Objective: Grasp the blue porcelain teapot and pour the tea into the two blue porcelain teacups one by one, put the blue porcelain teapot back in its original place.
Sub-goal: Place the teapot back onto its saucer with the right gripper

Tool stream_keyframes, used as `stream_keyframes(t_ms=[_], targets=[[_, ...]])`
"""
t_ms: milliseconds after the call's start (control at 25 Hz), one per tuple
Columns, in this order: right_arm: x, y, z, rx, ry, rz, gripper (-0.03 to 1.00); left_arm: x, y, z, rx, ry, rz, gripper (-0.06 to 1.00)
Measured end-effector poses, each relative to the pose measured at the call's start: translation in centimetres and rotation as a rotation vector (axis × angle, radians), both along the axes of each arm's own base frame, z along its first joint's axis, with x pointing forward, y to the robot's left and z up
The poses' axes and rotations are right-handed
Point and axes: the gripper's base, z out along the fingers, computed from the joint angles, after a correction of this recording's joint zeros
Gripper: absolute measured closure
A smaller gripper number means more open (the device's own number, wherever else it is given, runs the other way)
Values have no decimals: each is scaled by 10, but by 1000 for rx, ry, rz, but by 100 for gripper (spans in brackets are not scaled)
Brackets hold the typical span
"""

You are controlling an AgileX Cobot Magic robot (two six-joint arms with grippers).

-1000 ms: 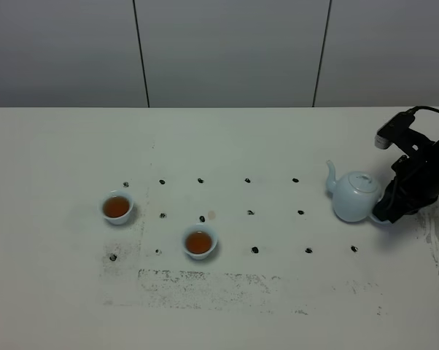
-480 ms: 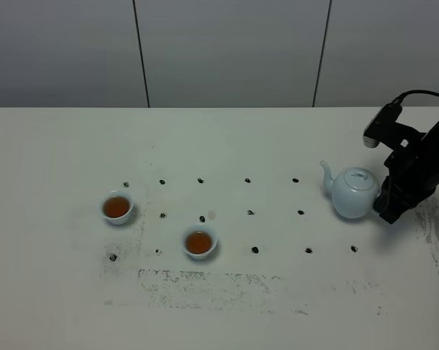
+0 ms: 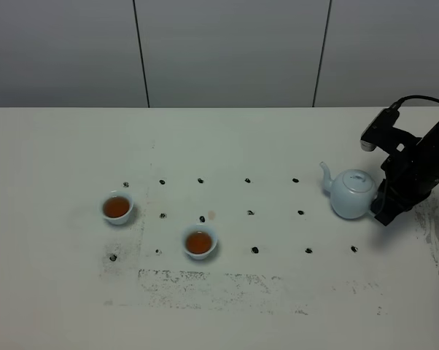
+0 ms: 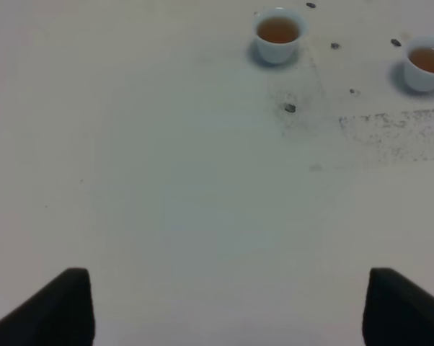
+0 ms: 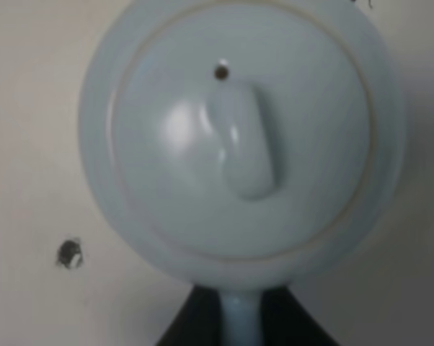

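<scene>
The blue porcelain teapot [image 3: 351, 194] stands upright at the right of the table, spout to the left, at or just above the surface. My right gripper [image 3: 381, 207] is shut on its loop handle. The right wrist view shows the lid and knob [image 5: 240, 140] from above, with the handle between my dark fingers [image 5: 182, 328]. The two blue porcelain teacups hold brown tea, one at the left [image 3: 117, 208] and one nearer the middle [image 3: 199, 242]. Both show in the left wrist view [image 4: 278, 33] [image 4: 426, 63]. My left gripper [image 4: 228, 306] is open, empty and far from them.
The white table [image 3: 227, 146] carries a grid of small black marks [image 3: 251, 212] and smudged grey patches near the front [image 3: 219, 284] and at the right edge [image 3: 438, 233]. A grey panelled wall runs behind the table.
The right arm has carried the teapot slightly left and away and has risen more upright. The teapot now sits level. The cups have not moved.
</scene>
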Motion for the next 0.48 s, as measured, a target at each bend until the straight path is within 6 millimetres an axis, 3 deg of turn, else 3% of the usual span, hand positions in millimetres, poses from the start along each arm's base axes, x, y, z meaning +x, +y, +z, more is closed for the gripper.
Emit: stream_keyframes(t_ms=[200,480], targets=[[0,0,-1,5,10,-45,80,0,0,0,0,0,0,18],[1,0,-1,11,22,-115,43,0,0,0,1,0,-1,18]])
